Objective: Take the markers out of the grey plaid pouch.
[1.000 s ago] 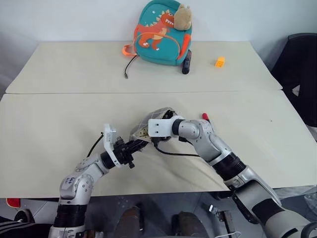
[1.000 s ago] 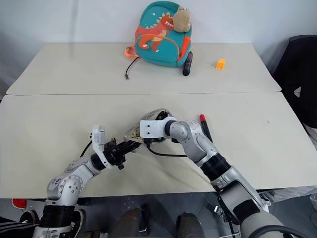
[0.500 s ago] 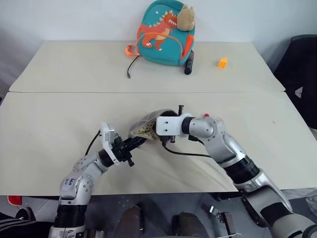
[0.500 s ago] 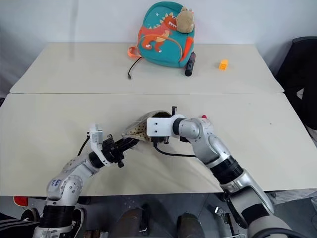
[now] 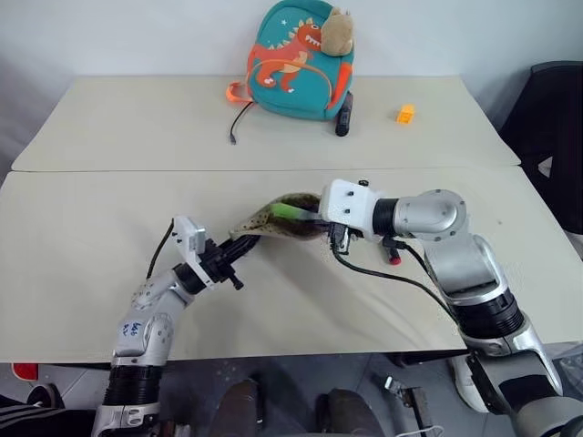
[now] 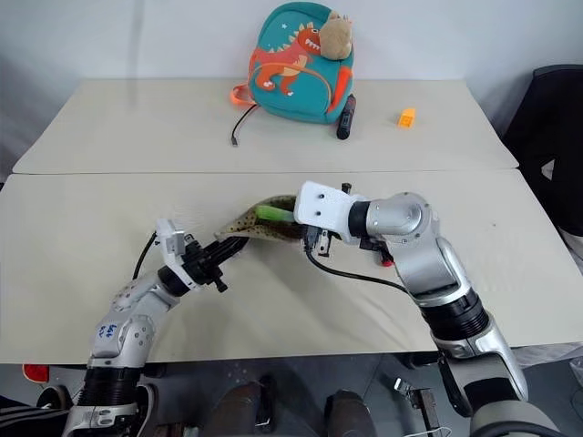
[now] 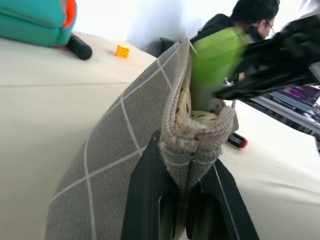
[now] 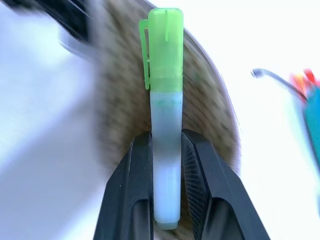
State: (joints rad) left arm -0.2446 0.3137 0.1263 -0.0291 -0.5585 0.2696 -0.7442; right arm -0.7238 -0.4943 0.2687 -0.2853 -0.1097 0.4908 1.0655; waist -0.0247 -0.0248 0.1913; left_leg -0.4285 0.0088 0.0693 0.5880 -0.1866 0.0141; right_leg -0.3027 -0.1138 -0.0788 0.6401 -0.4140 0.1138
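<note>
Table [image 5: 109, 127]: backpack [image 5: 296, 59], black stick [image 5: 343, 118], orange block [image 5: 404, 114], red marker [image 5: 393, 258].

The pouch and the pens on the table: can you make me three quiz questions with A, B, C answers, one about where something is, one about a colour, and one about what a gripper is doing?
1. Where does the red marker lie?
A. on the table by the right arm
B. inside the backpack
C. on the floor

2. What colour is the cap of the marker in the right gripper?
A. blue
B. green
C. orange

3. What is the left gripper doing?
A. hanging open
B. holding the orange block
C. pinching the grey plaid pouch

Answers: 1 A, it rests on the tabletop beside the right arm. 2 B, the right wrist view shows a bright green cap. 3 C, its fingers are shut on the pouch's end.
</note>
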